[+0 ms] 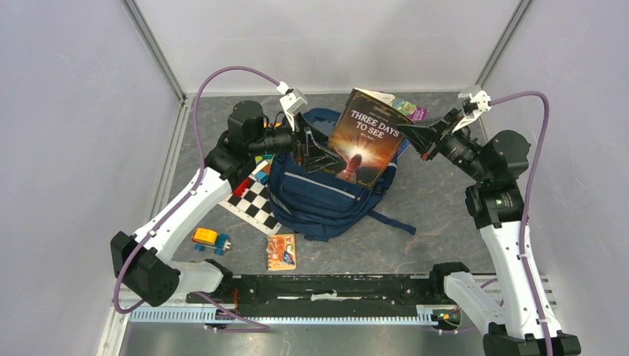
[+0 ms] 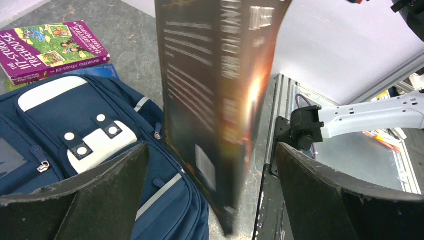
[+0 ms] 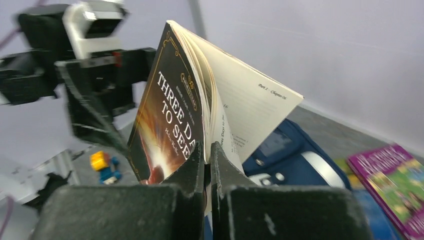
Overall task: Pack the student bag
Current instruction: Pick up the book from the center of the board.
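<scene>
Top external view: the student bag (image 1: 326,202) lies flat on the grey table (image 1: 445,222) between the two arms, its top end toward the far wall. Over its upper part a book (image 1: 365,139) titled "Three Days to See" stands tilted, with the cover facing the camera. The right gripper (image 1: 420,138) reaches in from the right, pinched tight on the book's edge. In the right wrist view both fingers (image 3: 192,165) press on cover and pages, with the bag behind and below them. The left gripper (image 1: 302,148) hangs over the bag's left side, spread wide and holding nothing. In the left wrist view the book hangs between its fingers (image 2: 115,180) without visible contact, and the bag lies beneath them. A purple book (image 2: 52,47) lies just beyond the bag.
</scene>
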